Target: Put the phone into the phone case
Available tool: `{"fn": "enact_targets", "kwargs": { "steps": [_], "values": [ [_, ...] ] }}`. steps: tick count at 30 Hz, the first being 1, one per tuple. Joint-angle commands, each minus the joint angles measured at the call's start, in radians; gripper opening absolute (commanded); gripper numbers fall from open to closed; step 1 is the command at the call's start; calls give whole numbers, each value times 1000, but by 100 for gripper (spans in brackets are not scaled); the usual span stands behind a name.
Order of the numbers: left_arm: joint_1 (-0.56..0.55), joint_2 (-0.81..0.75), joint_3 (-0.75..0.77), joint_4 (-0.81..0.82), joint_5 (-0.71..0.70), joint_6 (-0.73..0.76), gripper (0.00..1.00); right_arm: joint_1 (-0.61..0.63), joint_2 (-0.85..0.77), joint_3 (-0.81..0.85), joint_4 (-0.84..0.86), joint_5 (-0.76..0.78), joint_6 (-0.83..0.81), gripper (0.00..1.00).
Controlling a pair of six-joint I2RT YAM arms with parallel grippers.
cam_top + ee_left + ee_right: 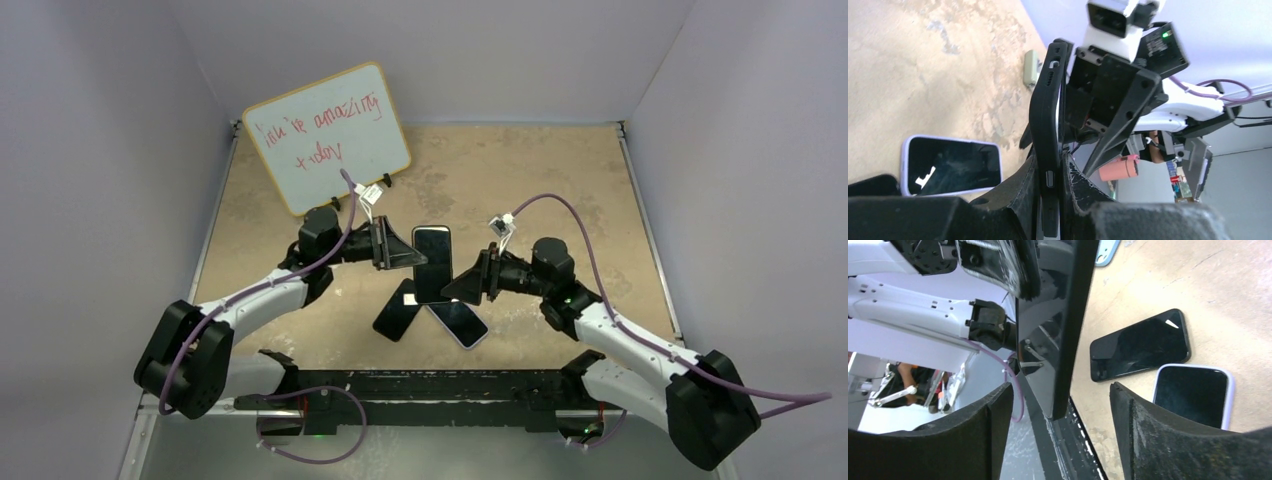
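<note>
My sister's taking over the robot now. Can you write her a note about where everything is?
Left gripper: shut on the black case, held up flat.
Right gripper: open, fingers either side of it, not gripping.
Done: case lifted, phone seemingly in it; fully seated, cannot tell.
Left: press it home, set it down.
A black phone and a pale-cased phone lie flat nearby.

White arms [255,296], black joints [322,229], purple cables [589,256]; left claw [412,255] and right claw [462,287] black

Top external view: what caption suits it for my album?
The left pincer grips a black rectangular phone case while the right pincer stands open around it.
</note>
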Motion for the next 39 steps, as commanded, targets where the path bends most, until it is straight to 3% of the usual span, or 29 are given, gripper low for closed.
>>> {"fn": "enact_targets", "kwargs": {
  "steps": [1,4,6,9,10,11,15,19,25,36,38,39],
  "values": [
    [0,-15,-5,273,36,-110,0,2,7,-16,199,-53,65,68],
    [0,-16,-20,319,41,-132,0,1,38,-13,258,-68,104,64],
    [1,-15,-27,321,39,-131,0,3,50,-17,309,-69,141,53],
    [0,1,-20,296,35,-126,0,3,75,-33,356,-65,170,9],
    [0,8,-11,282,42,-122,0,2,81,-37,352,-64,168,0],
    [0,14,-2,264,52,-113,0,2,85,-43,348,-57,172,0],
    [0,-29,20,100,39,-35,42,1,67,-62,394,1,232,0],
    [0,-80,-26,54,-18,5,59,2,46,-47,412,16,263,0],
    [17,-73,-32,92,-74,5,64,2,15,-25,258,-63,153,0],
    [18,-29,61,-32,-108,125,64,3,-42,-31,240,-112,144,0],
    [17,-31,65,-40,-114,138,59,2,-32,-33,245,-115,149,0],
    [17,-29,70,-43,-113,142,51,2,-25,-32,243,-114,146,0]
  ]
}}
